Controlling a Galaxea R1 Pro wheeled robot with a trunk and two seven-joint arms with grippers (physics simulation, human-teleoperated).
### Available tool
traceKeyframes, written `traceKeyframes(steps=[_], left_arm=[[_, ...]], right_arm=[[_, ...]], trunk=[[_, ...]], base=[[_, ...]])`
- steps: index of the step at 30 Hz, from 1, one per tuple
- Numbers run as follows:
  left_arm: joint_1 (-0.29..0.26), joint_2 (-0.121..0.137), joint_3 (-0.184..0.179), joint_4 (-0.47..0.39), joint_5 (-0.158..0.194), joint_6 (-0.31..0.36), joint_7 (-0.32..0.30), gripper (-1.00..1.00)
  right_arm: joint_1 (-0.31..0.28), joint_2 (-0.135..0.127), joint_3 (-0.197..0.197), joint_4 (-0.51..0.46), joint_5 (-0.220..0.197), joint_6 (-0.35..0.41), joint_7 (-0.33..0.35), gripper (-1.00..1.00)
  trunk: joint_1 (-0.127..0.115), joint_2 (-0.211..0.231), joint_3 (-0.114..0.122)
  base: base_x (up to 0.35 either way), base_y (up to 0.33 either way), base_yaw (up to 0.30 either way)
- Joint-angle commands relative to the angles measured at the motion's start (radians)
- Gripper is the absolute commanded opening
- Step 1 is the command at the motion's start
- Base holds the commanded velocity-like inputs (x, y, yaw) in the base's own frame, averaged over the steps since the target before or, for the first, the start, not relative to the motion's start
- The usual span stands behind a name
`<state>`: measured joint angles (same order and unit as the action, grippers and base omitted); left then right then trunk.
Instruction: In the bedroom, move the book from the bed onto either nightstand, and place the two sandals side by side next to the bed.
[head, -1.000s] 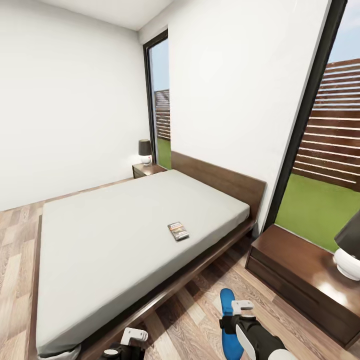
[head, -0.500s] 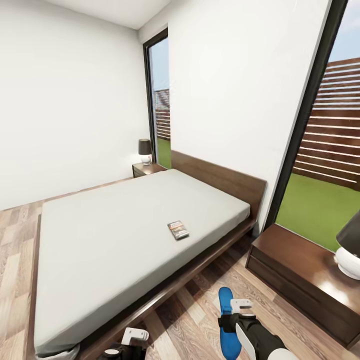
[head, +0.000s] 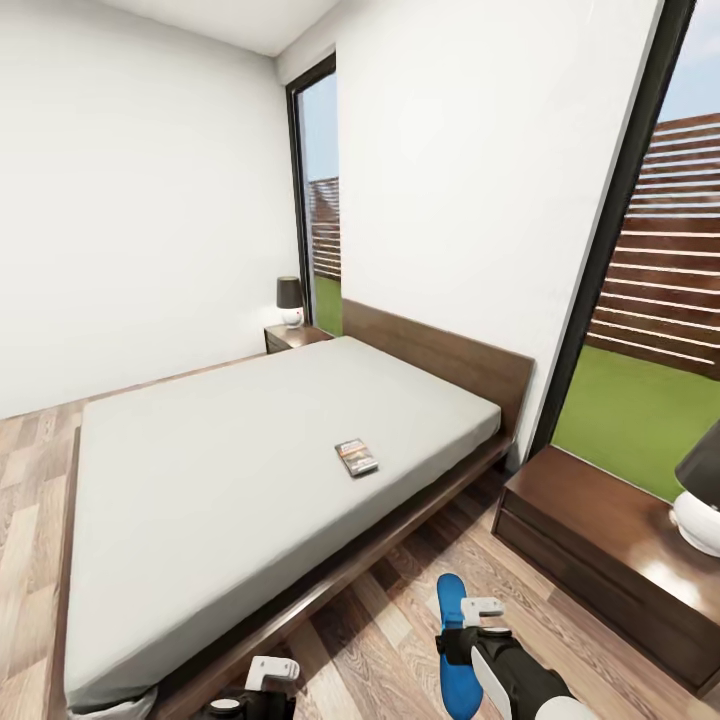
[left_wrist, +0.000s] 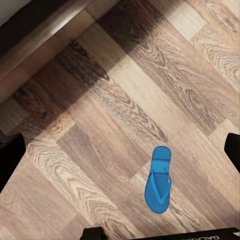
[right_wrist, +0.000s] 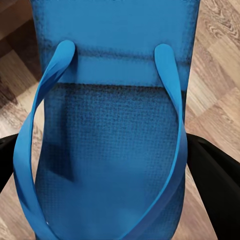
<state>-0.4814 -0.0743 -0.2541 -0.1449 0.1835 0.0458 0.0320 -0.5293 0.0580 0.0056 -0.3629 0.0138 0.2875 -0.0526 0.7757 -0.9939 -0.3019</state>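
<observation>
The sandal step was in hand. In the head view the right gripper (head: 478, 618) hung low over the wood floor (head: 380, 640) beside the bed (head: 250, 470), with a blue sandal (head: 452, 610) raised between its fingers. The right wrist view showed that sandal (right_wrist: 110, 130) very close, its straps running down toward the dark fingers (right_wrist: 215, 185) set on either side of the sole. The fingers were closed on the edges of the sole, so it read as a firm hold.

The left gripper (head: 262, 680) sat low by the foot of the bed frame, and its fingers appeared spread and empty. Its wrist camera looked down on a sandal (left_wrist: 158, 179) lying flat on the planks, well apart from those fingers; it may have been the second of the pair, though that could not be settled.

The book (head: 356, 458) lay untouched on the grey mattress, toward the headboard side. A nightstand (head: 590, 530) with a lamp (head: 700, 500) stood just beside the bed on the robot's right.

The next move likely called for setting the held sandal down beside its mate.
</observation>
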Motion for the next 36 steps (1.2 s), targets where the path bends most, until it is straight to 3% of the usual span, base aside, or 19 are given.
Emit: traceKeyframes(steps=[1, 8, 36], left_arm=[[0.000, 0.000, -0.008, -0.002, 0.013, 0.005, 0.003, 1.00], [0.000, 0.003, -0.010, -0.001, 0.079, 0.004, 0.004, 1.00], [0.001, 0.001, -0.011, -0.001, 0.090, 0.002, 0.004, 1.00]], right_arm=[[-0.001, 0.000, 0.001, -0.002, 0.000, 0.006, -0.003, -1.00], [0.000, 0.000, 0.001, -0.002, 0.000, 0.006, -0.003, -1.00], [0.000, 0.001, 0.002, -0.001, 0.000, 0.007, -0.003, -1.00]], trunk=[[0.004, -0.008, -0.004], [0.031, -0.057, -0.026], [0.138, -0.253, -0.114]], base=[[0.000, 0.000, 0.000], [0.000, 0.000, 0.000], [0.000, 0.000, 0.000]])
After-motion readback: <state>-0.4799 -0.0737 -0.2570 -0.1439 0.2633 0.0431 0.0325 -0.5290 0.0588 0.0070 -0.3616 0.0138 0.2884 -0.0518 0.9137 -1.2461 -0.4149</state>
